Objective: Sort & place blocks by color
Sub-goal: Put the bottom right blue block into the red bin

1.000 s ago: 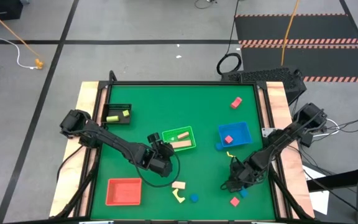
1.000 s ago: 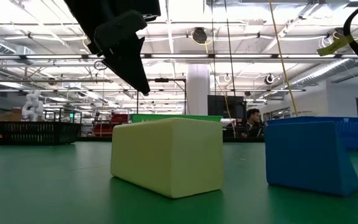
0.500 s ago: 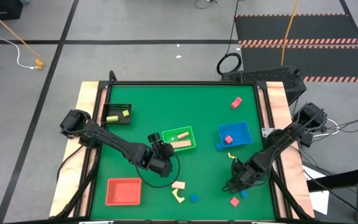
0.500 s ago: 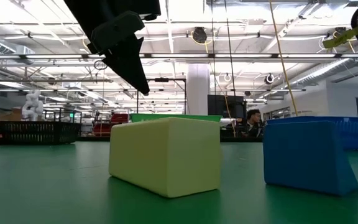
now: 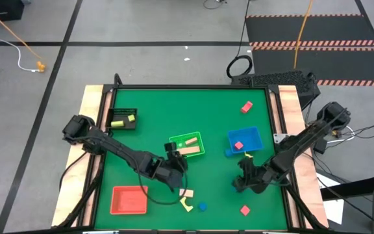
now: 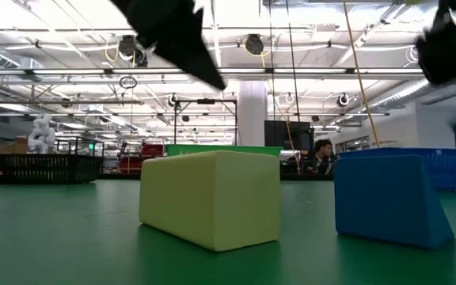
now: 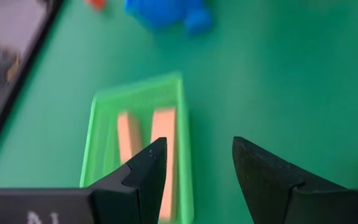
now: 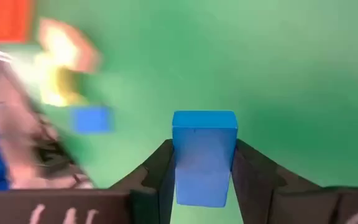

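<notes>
The right gripper (image 8: 202, 163) is clamped on a blue block (image 8: 204, 155), raised near the table's right edge, below the blue tray (image 5: 245, 139). The left gripper (image 7: 196, 168) hangs spread and empty near the table's middle, just beside the green tray (image 5: 187, 144). Sorting looks partly done: cream pieces (image 7: 154, 146) lie in the green tray, a red block sits in the blue one, others lie loose. No readable writing shows.

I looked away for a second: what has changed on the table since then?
The right end effector has lifted a blue block from the near right corner and drawn back toward the blue tray. The left end effector, open, has slid toward the cream block. Trays and other blocks are unmoved.
</notes>
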